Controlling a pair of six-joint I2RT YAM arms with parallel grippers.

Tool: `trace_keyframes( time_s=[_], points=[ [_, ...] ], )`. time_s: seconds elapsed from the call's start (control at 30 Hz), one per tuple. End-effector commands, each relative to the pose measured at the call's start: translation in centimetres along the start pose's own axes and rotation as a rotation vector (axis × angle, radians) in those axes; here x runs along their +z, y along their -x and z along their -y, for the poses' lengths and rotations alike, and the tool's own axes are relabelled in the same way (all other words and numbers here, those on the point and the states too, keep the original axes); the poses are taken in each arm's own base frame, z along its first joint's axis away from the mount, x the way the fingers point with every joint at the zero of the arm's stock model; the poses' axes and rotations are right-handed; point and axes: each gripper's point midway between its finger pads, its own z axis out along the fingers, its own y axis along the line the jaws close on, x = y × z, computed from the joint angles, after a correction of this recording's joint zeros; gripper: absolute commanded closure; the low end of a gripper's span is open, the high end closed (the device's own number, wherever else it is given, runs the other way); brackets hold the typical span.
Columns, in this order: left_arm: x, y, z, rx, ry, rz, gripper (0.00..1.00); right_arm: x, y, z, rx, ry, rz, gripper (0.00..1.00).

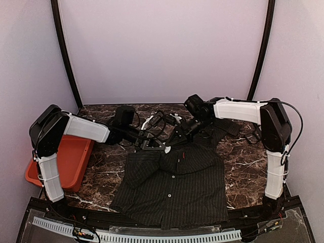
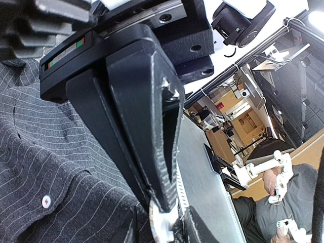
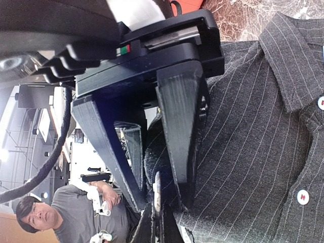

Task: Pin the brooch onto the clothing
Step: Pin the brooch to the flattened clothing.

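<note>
Here is the shirt [image 1: 174, 187], dark with pale pinstripes, lying flat on the marble table [image 1: 243, 157]. Its collar is at the far end and its hem at the near edge, between the two arm bases. An orange tray [image 1: 71, 157] sits off to the left, well apart from it.

Both arms reach in and meet just over the collar area, at the far end of the shirt.

In the left wrist view, the left gripper [image 2: 157, 205] hangs directly above the striped cloth. Its fingers [image 2: 147, 126] taper towards each other, and a small pale metal piece [image 2: 163, 225] sits right at the tips. I can't tell whether the fingers are clamped on it or a little apart. A white button [image 2: 46, 201] shows on the fabric to the left of the fingers.

Over to the right gripper [image 3: 159, 202]: its jaws are pressed together at the tips. A fold of the shirt rises between the left gripper's fingers, and the thin pale metal sliver shows edge-on there [image 3: 157, 190]. I can't make out whether the right gripper's tips are pinching the cloth, the metal or both. The collar [image 3: 293, 61] lies just beside this gripper, with the button placket running alongside.
</note>
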Motion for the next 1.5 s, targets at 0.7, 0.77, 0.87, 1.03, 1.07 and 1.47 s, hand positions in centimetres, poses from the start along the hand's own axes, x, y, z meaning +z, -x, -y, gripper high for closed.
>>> trace_keyframes(
  time_s=[0.7, 0.77, 0.87, 1.03, 1.07, 1.47],
  points=[
    [0.18, -0.99, -0.09, -0.008, -0.008, -0.026, 0.68, -1.14, -0.1, -2.15, -0.052, 0.052, 0.025, 1.0],
    [0.15, -1.0, -0.13, -0.007, -0.005, -0.026, 0.68, -1.2, -0.1, -2.13, -0.05, 0.053, 0.026, 1.0],
    [0.19, -1.04, -0.23, -0.009, -0.002, -0.027, 0.68, -1.2, -0.07, -2.16, -0.051, 0.054, 0.027, 1.0],
    [0.21, -0.72, -0.43, -0.005, 0.007, -0.02, 0.71, -1.18, -0.01, -2.04, -0.046, 0.054, 0.028, 1.0],
    [0.2, -0.72, -0.47, -0.007, 0.007, -0.019, 0.71, -1.18, -0.01, -2.06, -0.046, 0.055, 0.028, 1.0],
    [0.45, -0.17, -0.68, -0.016, 0.006, 0.001, 0.75, -1.04, 0.06, -1.94, -0.041, 0.059, 0.026, 1.0]
  ],
)
